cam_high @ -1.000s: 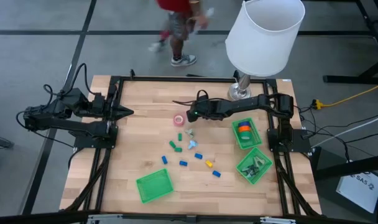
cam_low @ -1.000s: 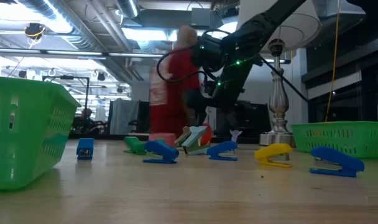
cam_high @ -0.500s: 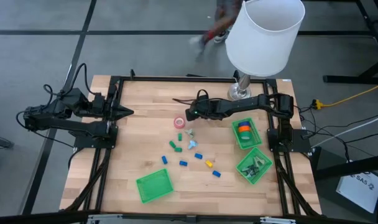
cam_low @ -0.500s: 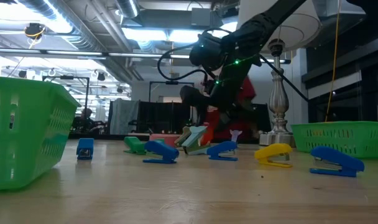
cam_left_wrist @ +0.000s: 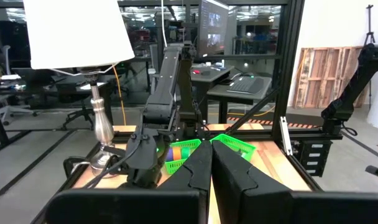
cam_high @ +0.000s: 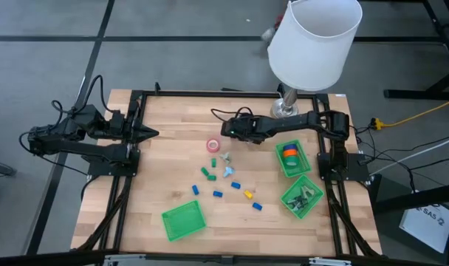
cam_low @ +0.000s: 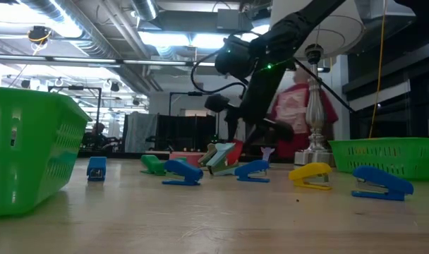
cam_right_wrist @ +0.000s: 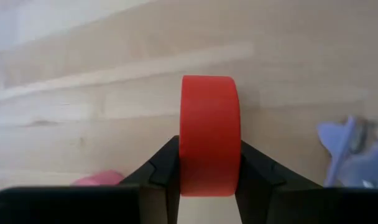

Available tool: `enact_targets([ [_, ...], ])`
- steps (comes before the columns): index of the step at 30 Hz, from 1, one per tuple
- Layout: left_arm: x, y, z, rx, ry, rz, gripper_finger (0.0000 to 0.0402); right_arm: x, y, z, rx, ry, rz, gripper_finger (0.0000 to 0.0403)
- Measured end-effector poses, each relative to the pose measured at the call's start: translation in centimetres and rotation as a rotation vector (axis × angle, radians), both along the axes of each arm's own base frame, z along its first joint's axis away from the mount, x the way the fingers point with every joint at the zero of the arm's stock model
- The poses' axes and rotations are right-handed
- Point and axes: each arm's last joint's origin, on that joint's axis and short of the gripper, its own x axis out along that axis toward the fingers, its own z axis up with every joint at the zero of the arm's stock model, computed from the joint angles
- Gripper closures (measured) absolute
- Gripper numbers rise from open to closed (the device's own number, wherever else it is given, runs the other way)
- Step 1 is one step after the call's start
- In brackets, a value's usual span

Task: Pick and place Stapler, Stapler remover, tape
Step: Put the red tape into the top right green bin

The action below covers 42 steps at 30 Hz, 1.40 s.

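My right gripper (cam_right_wrist: 209, 157) is shut on a red tape roll (cam_right_wrist: 208, 124) left of the lamp base, above the table's middle (cam_high: 226, 129). A pink tape roll (cam_high: 213, 144) lies flat beside it. Pale stapler removers (cam_high: 226, 158) and small blue, green and yellow staplers (cam_high: 236, 185) are scattered toward the near edge. My left gripper (cam_high: 147, 133) rests shut at the table's left side. My right gripper pinches the red tape roll between its two fingers, one on each flat side (cam_right_wrist: 184, 155). The roll stands on edge, its curved band toward the wrist camera. The fingers slant down from the table's right. Whether the roll touches the table, I cannot tell.
At the right stand a green basket (cam_high: 278, 151) holding tape rolls and another (cam_high: 317, 193) holding removers. A third green basket (cam_high: 184, 220) sits near the front left. A lamp (cam_high: 313, 41) rises at the far right. A person in red shows behind the table (cam_low: 299, 113).
My right gripper has shut on the red tape roll and shifted a little toward the far edge. The person behind the table has walked from left to right.
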Motion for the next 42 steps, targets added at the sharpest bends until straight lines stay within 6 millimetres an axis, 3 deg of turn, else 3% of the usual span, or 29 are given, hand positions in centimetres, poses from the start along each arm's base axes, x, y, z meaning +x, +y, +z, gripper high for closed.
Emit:
enact_targets([
  [4,0.0,0.0,0.0,0.000,0.001,0.000,0.0395,0.3,0.1,1.3,0.061,0.050,0.014,0.0295],
  [12,0.0,0.0,0.0,0.000,0.000,0.000,0.0395,0.7,0.4,6.2,0.093,0.171,0.013,0.0295],
  [22,0.0,0.0,0.0,0.000,0.000,0.000,0.0395,0.9,3.5,10.9,0.093,0.241,0.090,0.0295],
  [31,0.0,0.0,0.0,0.000,0.000,0.000,0.0395,0.9,6.8,13.4,0.086,0.246,0.156,0.0293],
  [42,0.0,0.0,0.0,0.000,0.000,0.000,0.0395,-0.5,11.0,13.7,0.145,0.270,-0.042,0.0292],
])
